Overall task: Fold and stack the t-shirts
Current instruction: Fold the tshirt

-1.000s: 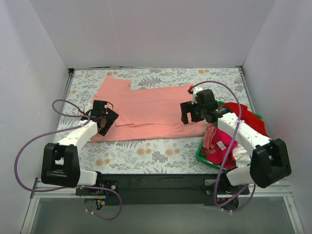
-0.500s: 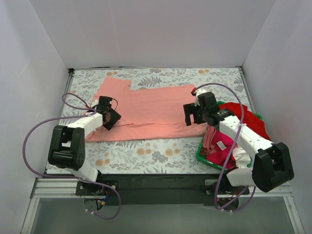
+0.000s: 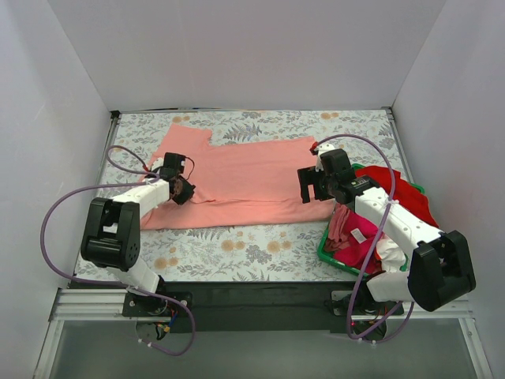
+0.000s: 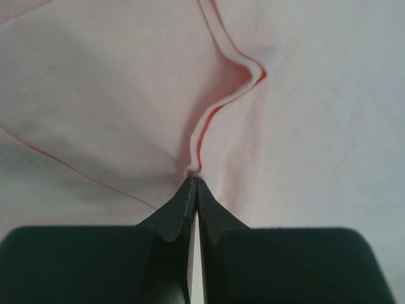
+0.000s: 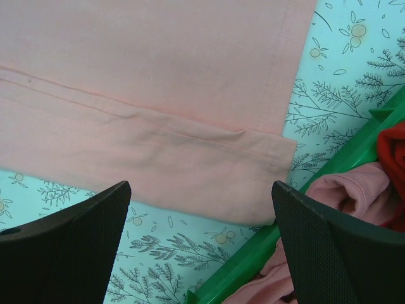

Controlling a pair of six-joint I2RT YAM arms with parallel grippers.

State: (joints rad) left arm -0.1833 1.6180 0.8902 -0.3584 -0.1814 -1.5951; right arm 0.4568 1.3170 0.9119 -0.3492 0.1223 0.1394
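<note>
A salmon-pink t-shirt (image 3: pixel 245 178) lies spread flat across the floral table. My left gripper (image 3: pixel 181 189) sits low on the shirt's left part, near a sleeve. In the left wrist view the left gripper (image 4: pixel 193 182) is shut, and a raised ridge of the salmon-pink t-shirt (image 4: pixel 215 107) runs into its tips. My right gripper (image 3: pixel 312 186) hovers open over the shirt's near right corner. In the right wrist view that gripper (image 5: pixel 199 190) holds nothing, with the hemmed corner (image 5: pixel 266 164) under it. More t-shirts fill the basket: red (image 3: pixel 397 188), magenta (image 3: pixel 357 233), white (image 3: pixel 388 251).
The green plastic basket (image 3: pixel 330 254) stands at the right, close to the shirt's corner, its rim (image 5: pixel 253 261) just under my right gripper. White walls enclose the table on three sides. Purple cables loop beside both arms.
The left gripper slid a little farther along the shirt's left side and closed from open onto a pinch of cloth. The right arm shifted slightly, then held still, open.
</note>
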